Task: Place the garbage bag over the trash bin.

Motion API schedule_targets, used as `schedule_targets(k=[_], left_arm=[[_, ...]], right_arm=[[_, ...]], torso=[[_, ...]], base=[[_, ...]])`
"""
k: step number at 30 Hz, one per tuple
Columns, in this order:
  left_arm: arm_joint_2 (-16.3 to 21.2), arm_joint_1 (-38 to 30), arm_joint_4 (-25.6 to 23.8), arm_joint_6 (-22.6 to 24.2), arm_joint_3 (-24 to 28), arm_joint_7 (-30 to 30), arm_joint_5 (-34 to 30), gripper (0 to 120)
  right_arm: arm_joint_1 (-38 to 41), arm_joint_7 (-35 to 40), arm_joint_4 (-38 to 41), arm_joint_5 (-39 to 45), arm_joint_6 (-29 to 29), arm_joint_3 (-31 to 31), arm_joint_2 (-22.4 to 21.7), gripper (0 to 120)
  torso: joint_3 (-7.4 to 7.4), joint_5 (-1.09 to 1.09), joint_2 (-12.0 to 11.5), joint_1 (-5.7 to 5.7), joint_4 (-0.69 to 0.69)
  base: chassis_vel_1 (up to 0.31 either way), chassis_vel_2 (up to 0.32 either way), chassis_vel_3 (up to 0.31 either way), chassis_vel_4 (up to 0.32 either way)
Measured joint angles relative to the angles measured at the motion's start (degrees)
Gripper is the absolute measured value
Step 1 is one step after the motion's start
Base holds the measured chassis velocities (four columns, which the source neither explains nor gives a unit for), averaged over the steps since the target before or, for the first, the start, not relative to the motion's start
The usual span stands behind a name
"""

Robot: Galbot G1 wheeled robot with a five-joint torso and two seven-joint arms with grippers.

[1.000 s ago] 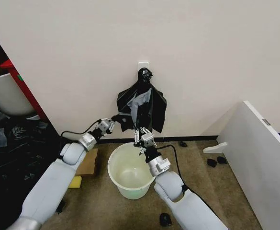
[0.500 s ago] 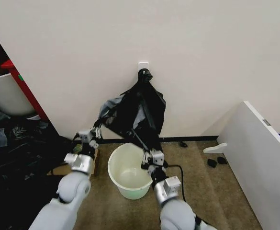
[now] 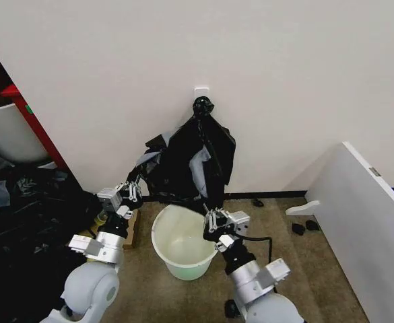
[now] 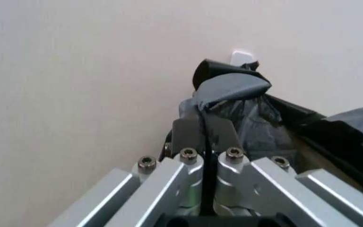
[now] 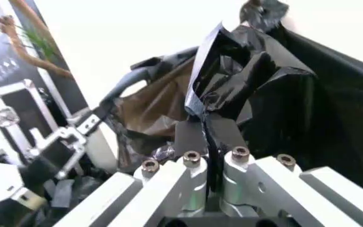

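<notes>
I have both arms raised in front of me, bent at the elbow, with the wrists pointing toward the wall. The left gripper (image 3: 130, 193) is to the left of the trash bin (image 3: 180, 241), above the floor, and its fingers (image 4: 202, 134) are pressed together on a thin edge of the garbage bag (image 3: 183, 168). The right gripper (image 3: 215, 219) is just over the right part of the bin's rim, and its fingers (image 5: 208, 137) are also closed on a fold of the same bag.

The bag is thin, black, glossy and full of wrinkles. It is stretched between my two grippers, so its mouth is pulled open above and behind the bin, and in the right wrist view I see the brownish inside of it. Its top still goes up to the bunch of bags (image 3: 203, 106) with a knot, which hangs on a white hook (image 3: 201, 90) on the wall. The bin stands on the carpet floor (image 3: 304, 269) close to the wall, cream-white, with nothing inside and no bag over it.

I cannot tell where the single bag ends and the hanging bunch begins, because all is the same black. The bag hides the wall behind the bin.
</notes>
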Motion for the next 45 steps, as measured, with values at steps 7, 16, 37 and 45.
schedule_targets(k=[7,16,37,45], left_arm=[[-1.29,2.50,-4.97,0.31,-0.19,-0.82,-3.15,0],[-2.07,5.93,-2.83,-0.55,0.01,-2.61,-0.57,0],[-3.21,6.05,-0.27,-5.99,1.25,0.03,3.90,0],[-3.64,5.69,2.72,-5.96,2.83,0.90,8.06,0]], right_arm=[[-2.85,-9.18,2.96,1.87,6.81,0.97,-0.87,0],[-5.51,-8.37,0.40,-1.00,7.32,0.30,-1.35,0],[1.13,-15.27,-13.02,5.72,12.08,0.11,3.25,0],[2.03,-8.41,-14.49,10.86,8.20,-1.66,3.64,0]], torso=[[0.00,0.00,0.00,0.00,-0.01],[0.00,-0.01,0.00,0.00,0.01],[0.00,-0.01,0.00,0.01,0.00],[0.01,-0.01,0.00,0.00,0.00]], base=[[0.000,0.000,0.000,0.000],[0.000,0.000,0.000,0.000],[0.000,0.000,0.000,0.000],[0.000,0.000,0.000,0.000]])
